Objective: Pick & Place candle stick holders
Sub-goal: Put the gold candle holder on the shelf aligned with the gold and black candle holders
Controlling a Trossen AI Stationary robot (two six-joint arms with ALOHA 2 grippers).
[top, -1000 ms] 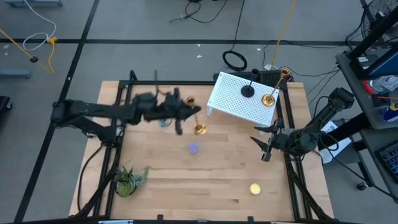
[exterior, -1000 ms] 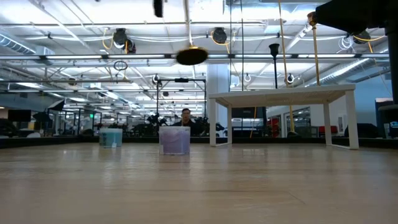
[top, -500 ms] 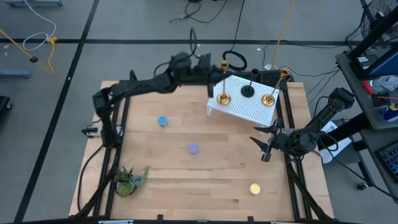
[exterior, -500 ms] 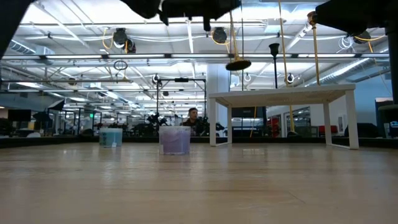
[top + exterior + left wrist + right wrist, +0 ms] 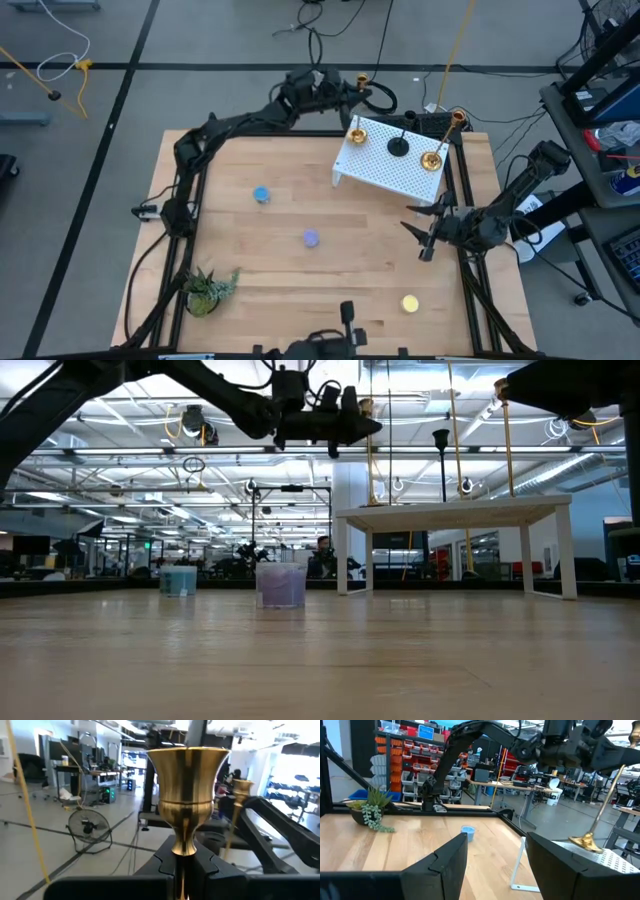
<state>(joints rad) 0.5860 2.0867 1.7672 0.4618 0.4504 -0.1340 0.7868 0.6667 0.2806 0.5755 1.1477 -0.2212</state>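
My left gripper [image 5: 345, 92] reaches over the table's far edge and is shut on a shiny brass candle stick holder [image 5: 357, 110]. The holder's round base [image 5: 356, 135] is at the far left corner of the white perforated stand [image 5: 385, 170]. A black holder [image 5: 398, 147] and a second brass holder [image 5: 432, 160] stand on the stand by their bases. The low blue [image 5: 261, 195], lilac [image 5: 311, 238] and yellow [image 5: 410, 303] holders sit on the table. My right gripper [image 5: 425, 235] is open and empty at the table's right side. My left gripper pinches the brass holder's slim stem [image 5: 183, 862] between its two fingers, just below the cup [image 5: 187, 785]. The fingers lie level, come from the table's left and lie across the stem. The holder stands upright. I cannot tell whether its base rests on the stand.
A small green plant [image 5: 205, 288] sits at the near left corner. The stand stands on four thin legs [image 5: 450, 515] at the far right. Cables and a coil [image 5: 378, 97] lie on the floor beyond the far edge. A person [image 5: 322, 555] shows far behind the table.
My left gripper has carried the brass holder from above the table's middle toward the far edge and the right, onto the stand's far left corner. The holder has stayed upright in the hold and its base has come down toward the stand's top.
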